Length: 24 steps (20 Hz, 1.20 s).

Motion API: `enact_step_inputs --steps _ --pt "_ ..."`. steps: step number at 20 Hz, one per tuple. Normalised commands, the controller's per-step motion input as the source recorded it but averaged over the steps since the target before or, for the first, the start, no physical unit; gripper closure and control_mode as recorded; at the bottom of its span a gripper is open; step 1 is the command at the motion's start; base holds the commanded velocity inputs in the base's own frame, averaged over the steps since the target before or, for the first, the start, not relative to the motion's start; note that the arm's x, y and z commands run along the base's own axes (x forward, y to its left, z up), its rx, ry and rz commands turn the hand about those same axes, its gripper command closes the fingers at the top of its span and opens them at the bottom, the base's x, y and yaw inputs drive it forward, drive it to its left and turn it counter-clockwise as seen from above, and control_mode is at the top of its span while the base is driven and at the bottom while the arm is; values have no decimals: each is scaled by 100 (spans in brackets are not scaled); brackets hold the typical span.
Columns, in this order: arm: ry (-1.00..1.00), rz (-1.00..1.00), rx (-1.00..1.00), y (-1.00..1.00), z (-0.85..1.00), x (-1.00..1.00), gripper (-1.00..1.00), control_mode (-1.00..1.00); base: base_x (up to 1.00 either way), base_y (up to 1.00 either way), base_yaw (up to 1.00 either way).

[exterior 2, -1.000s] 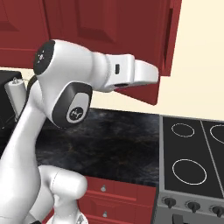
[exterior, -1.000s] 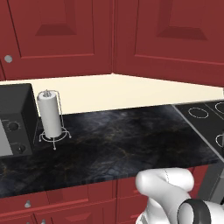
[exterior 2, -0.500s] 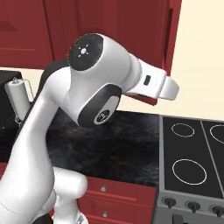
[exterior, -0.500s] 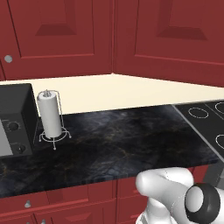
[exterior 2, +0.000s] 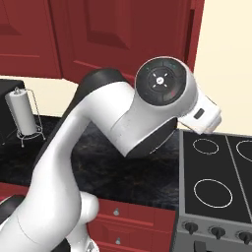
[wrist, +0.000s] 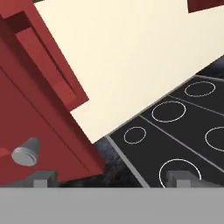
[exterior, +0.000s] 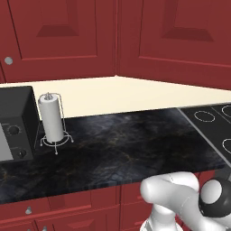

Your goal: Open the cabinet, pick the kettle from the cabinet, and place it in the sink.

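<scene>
Hand view: the gripper has its two dark fingertips standing wide apart, nothing between them. The cabinet door fills the left side, seen tilted because the hand is rolled. Its round silver knob sits just above the left fingertip, close but not inside the gap. Reads as the jaws spread ready to take the knob, hand not yet lined up on it.

Beyond the door edge: cream wall, then the black cooktop with its white burner rings, set into the dark stone counter.

Right base view: arm folded high, big wrist joint toward the camera, forearm reaching up to the red wall cabinet's right edge above the cooktop. That pose suits a knob mounted high on the wall.

Left base view: paper towel holder stands near the counter's back edge, beside a black microwave at the left end.

Kettle and sink: not visible; the kettle is presumably behind the door. Door already partly open.
</scene>
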Motion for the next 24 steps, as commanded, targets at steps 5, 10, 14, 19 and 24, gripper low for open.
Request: enact_step_inputs --steps 5,10,14,19,24 --pt "-21 0 26 -20 -16 1 -100 -100 0 0 0" --pt "-11 -4 17 -12 -11 7 -100 -100 0 0 0" --pt "-10 -11 14 -6 -18 19 -100 -100 0 0 0" --pt "-11 -12 5 -1 -13 28 -100 -100 0 0 0" --pt "-6 -4 12 -7 -16 20 -100 -100 0 0 0"
